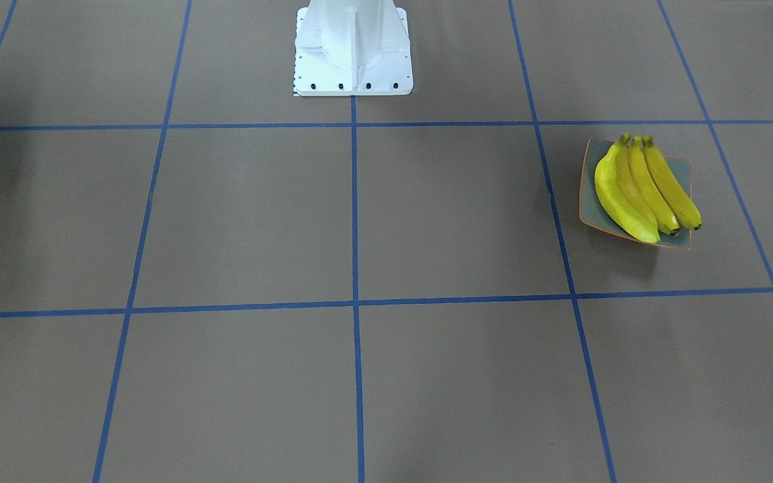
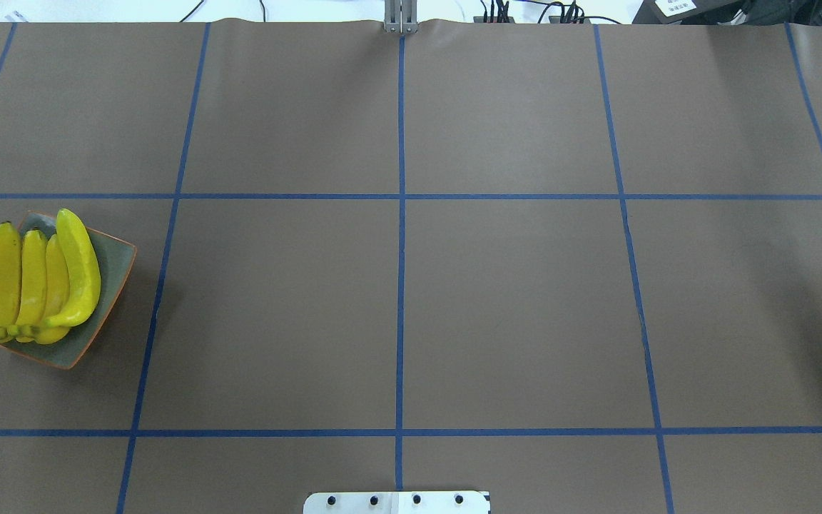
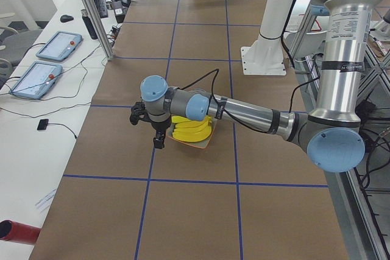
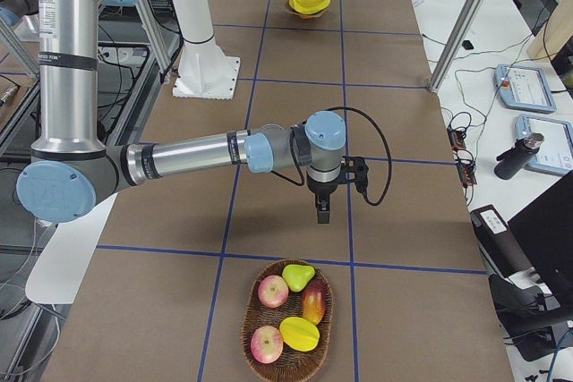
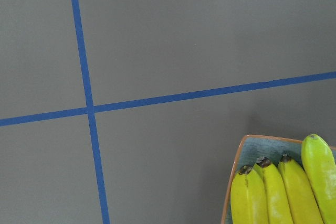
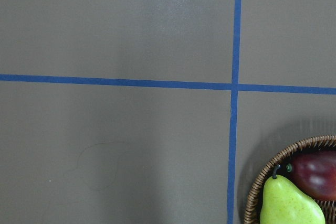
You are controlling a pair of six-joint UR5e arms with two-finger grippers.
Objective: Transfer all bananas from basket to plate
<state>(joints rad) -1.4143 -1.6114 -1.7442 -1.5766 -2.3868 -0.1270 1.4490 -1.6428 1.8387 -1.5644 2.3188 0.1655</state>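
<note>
While bananas (image 2: 43,285) fill the plate (image 2: 115,261), basket (image 4: 244,333) apart, I cannot tell if left pincer (image 3: 158,142) or right pincer (image 4: 321,213) is open.

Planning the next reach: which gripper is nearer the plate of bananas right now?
Left. The left gripper hangs just beside the plate, on its side away from the robot's centre. The right gripper is far off at the opposite end, near the wicker basket.

From opposite sides we look steeply down; both views share the square, orange-rimmed grey-green plate (image 1: 588,204).
</note>
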